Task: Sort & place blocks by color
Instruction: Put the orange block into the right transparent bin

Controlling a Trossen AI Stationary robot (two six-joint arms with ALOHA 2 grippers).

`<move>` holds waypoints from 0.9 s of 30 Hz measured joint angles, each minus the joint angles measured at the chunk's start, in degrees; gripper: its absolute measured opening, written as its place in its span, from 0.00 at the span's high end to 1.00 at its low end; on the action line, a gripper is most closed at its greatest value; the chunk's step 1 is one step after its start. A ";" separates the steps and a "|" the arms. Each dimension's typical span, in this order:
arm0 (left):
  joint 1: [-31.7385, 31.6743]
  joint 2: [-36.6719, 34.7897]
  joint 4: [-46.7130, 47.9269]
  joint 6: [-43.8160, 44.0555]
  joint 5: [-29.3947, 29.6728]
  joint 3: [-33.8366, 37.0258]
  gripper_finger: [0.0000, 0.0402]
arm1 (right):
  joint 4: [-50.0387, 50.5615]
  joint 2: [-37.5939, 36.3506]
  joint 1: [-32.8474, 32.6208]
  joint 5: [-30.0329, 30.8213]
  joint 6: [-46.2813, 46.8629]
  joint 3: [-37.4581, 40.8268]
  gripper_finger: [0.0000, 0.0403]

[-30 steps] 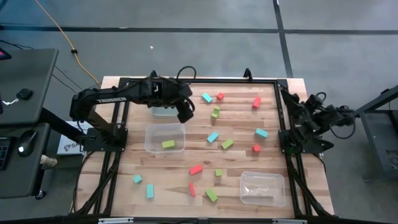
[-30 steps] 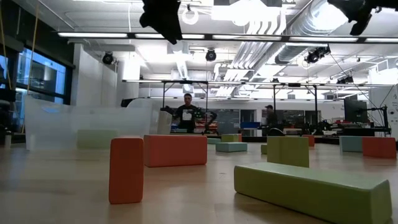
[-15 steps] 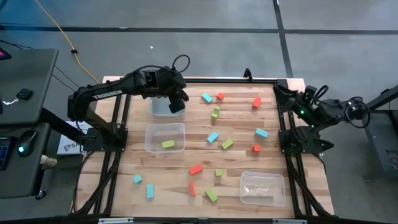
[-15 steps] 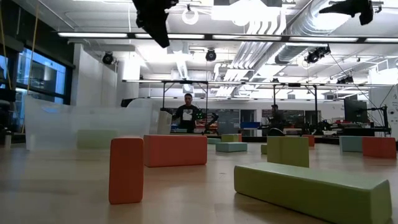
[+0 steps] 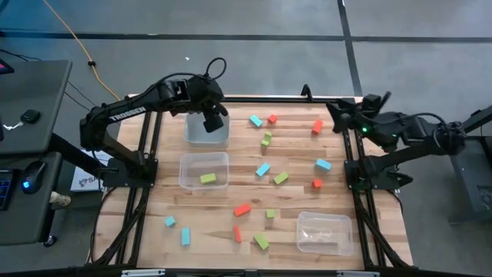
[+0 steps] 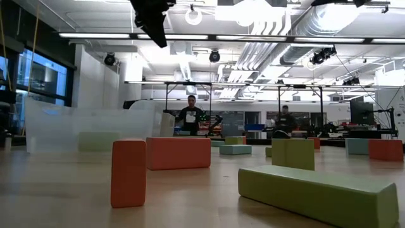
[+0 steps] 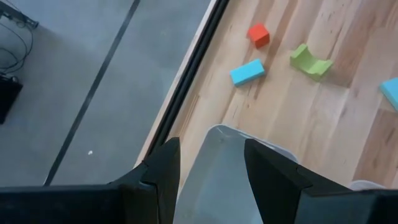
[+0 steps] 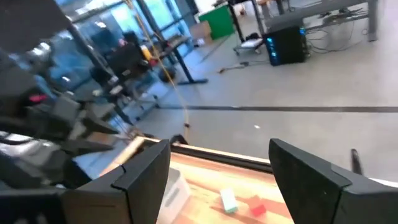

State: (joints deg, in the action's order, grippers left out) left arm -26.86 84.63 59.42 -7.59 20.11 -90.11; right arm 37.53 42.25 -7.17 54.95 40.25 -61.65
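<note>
Three clear plastic bins sit on a wooden table (image 5: 300, 165) scattered with small coloured blocks. Nearest, toward the right, is one bin (image 5: 324, 232) holding no blocks, with a green block (image 5: 261, 241), a thin red block (image 5: 237, 234) and two blue blocks (image 5: 177, 229) to its left. A little farther are a red bar (image 5: 242, 208) and a small green cube (image 5: 270, 214). In the middle of the table, left of centre, a second bin (image 5: 204, 170) holds a single green block (image 5: 207, 178); to its right lie a blue block (image 5: 263, 169), a green one (image 5: 280, 178), a red cube (image 5: 316, 184) and another blue block (image 5: 323, 164). Farther back are more green, blue and red blocks. The left gripper (image 5: 214, 123) hangs over the third bin (image 5: 207, 133) at the far left, its fingers spread with nothing between them. The right gripper (image 5: 335, 115) is raised at the far right edge of the table, fingers wide apart and holding nothing.
</note>
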 joint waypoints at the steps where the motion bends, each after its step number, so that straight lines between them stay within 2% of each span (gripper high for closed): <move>1: -0.02 -0.01 0.00 -0.02 0.02 0.00 0.62 | 1.06 1.08 1.60 -0.88 0.56 -0.74 0.34; 5: -0.03 0.01 0.00 -0.01 0.03 0.00 0.62 | 4.58 4.98 8.70 -6.57 5.45 -2.50 0.34; 12: -0.01 0.01 0.00 0.34 0.01 0.00 0.62 | 10.46 10.44 22.42 -24.70 13.91 -2.47 0.34; 17: -0.01 0.01 0.00 0.36 0.01 0.00 0.62 | 13.10 14.73 30.14 -34.29 17.85 -2.45 0.34; 27: -0.01 0.01 0.48 -0.12 0.01 0.00 0.62 | 21.90 24.52 45.27 -46.75 14.88 -2.38 0.35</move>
State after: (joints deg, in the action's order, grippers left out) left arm -26.87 84.64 59.89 -7.70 20.12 -90.11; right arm 59.43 66.77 38.10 8.21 55.13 -64.03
